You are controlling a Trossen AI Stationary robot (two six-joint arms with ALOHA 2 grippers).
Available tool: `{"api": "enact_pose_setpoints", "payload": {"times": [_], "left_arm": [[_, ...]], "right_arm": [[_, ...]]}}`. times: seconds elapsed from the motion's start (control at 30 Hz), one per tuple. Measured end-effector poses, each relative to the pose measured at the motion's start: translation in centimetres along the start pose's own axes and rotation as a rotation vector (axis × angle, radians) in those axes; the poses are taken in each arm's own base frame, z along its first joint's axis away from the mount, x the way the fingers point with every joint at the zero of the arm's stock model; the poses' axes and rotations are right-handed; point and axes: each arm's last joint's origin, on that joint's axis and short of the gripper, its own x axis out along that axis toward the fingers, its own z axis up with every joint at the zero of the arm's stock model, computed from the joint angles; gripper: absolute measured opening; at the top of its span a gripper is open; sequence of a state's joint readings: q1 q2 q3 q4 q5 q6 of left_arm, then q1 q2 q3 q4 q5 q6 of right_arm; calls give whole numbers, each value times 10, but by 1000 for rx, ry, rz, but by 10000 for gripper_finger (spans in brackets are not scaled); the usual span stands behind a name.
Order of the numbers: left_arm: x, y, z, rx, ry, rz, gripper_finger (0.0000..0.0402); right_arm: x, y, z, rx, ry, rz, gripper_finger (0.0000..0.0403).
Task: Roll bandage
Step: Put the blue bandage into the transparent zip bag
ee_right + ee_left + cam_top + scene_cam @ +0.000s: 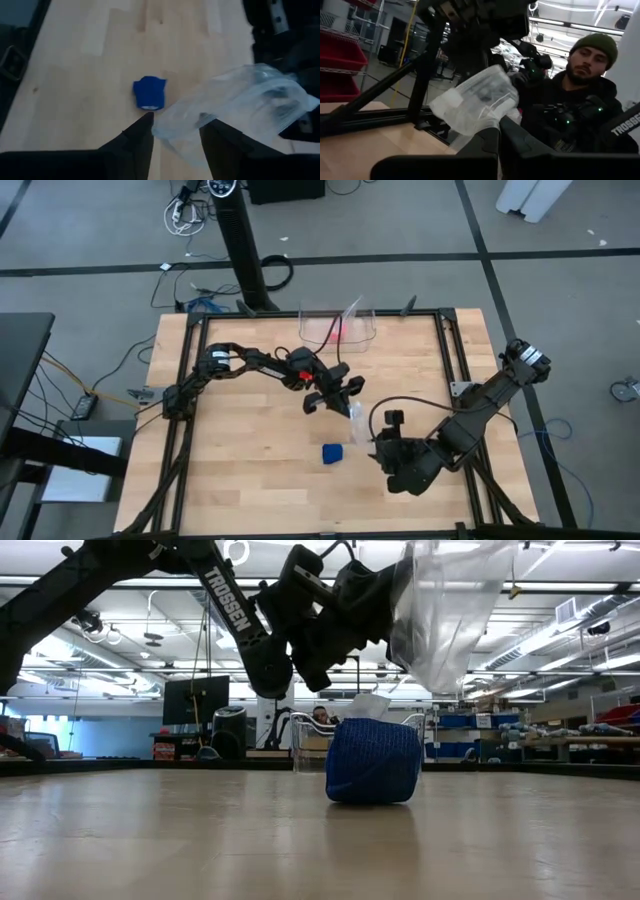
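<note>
**Blue roll down on the bench, bag held aloft beside it**

Nearest the low camera: the bandage (373,761), rolled up into a short blue cylinder, sitting alone on the wooden bench (150,840). A bit of white shows at its top edge in that view. Nothing grips it.

From above, left to right:

- Left arm reaches from the bench's left side toward the middle. Left hand (345,393) is pressed together, pinching the clear plastic bag (355,416) by one edge. The bag hangs from it, lifted off the bench; in the low view it dangles above and just to the right of the roll (440,610).
- The bandage (332,452) lies on bare wood, below and slightly left of the left hand in the overhead picture, apart from it, not touched.
- Right arm comes in from the right edge, elbow bent. Right hand (383,448) sits just to the right of the roll, near it, with a gap between. Fingers spread; in its own wrist view the two dark fingers (140,137) stand apart with the lower end of the bag (235,112) between them, and the blue roll (149,93) lies ahead of the fingertips on the wood.

At the far edge of the bench stands a clear plastic container (337,326) with something pink-red inside.

A person in a dark green knit cap (595,45) and dark jacket shows beyond the bench in the left wrist view.
</note>
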State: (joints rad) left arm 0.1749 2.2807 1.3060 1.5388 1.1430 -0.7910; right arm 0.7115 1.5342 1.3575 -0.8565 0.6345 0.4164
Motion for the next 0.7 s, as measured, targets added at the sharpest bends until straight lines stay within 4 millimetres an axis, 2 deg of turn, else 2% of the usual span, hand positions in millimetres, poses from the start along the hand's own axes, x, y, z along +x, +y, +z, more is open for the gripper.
{"api": "enact_pose_setpoints", "payload": {"times": [0.2, 0.4, 0.5, 0.7], "left_arm": [[-5, 2, 1, 30, 10, 1, 1], [-25, 9, 8, 62, -3, 51, 1], [-37, 10, 18, 83, -14, 76, 1], [-55, 3, 49, 161, -42, 110, 1]], "right_arm": [[-5, -18, 7, 61, -26, -7, 187], [-31, -42, 23, 125, -94, -38, 214], [-44, -56, 26, 144, -131, -115, 222], [-63, -77, 23, 209, -207, -249, 227]]}}
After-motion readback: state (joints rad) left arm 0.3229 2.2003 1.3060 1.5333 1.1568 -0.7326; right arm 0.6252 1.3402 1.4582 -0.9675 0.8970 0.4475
